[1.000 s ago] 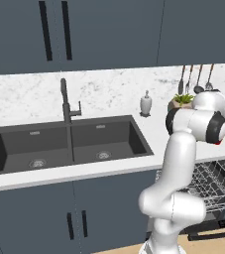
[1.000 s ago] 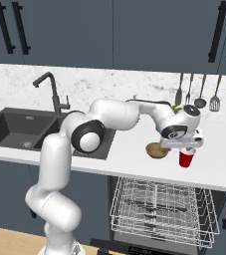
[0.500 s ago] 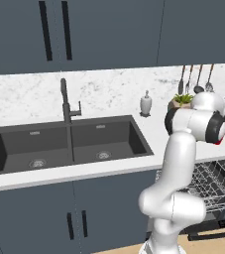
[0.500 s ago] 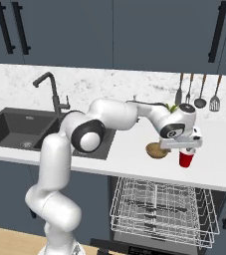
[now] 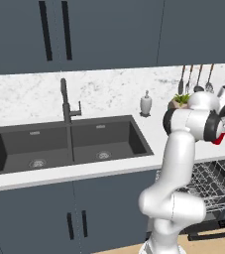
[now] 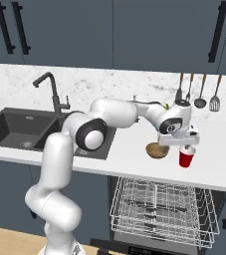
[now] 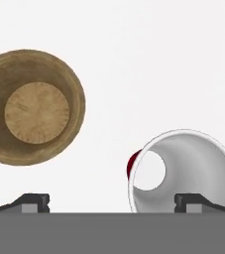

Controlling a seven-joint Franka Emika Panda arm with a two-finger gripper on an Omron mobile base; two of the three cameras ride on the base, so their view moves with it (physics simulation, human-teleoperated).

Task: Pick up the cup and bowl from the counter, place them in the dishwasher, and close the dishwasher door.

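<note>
Two items remain unloaded on the white marbled stone desk (image 6: 134,162): round brown wooden bowl (image 6: 157,150), red white-lined cup (image 6: 186,158). Gripper (image 6: 184,145) held apart above the cup, nothing grasped. Dishwasher (image 6: 164,209) open, wire rack drawn out.

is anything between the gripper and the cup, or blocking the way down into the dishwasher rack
Nothing visible. The open gripper hangs right above the red cup, with the bowl apart to one side. Below the counter edge, the dishwasher rack is pulled out and looks unobstructed.
</note>
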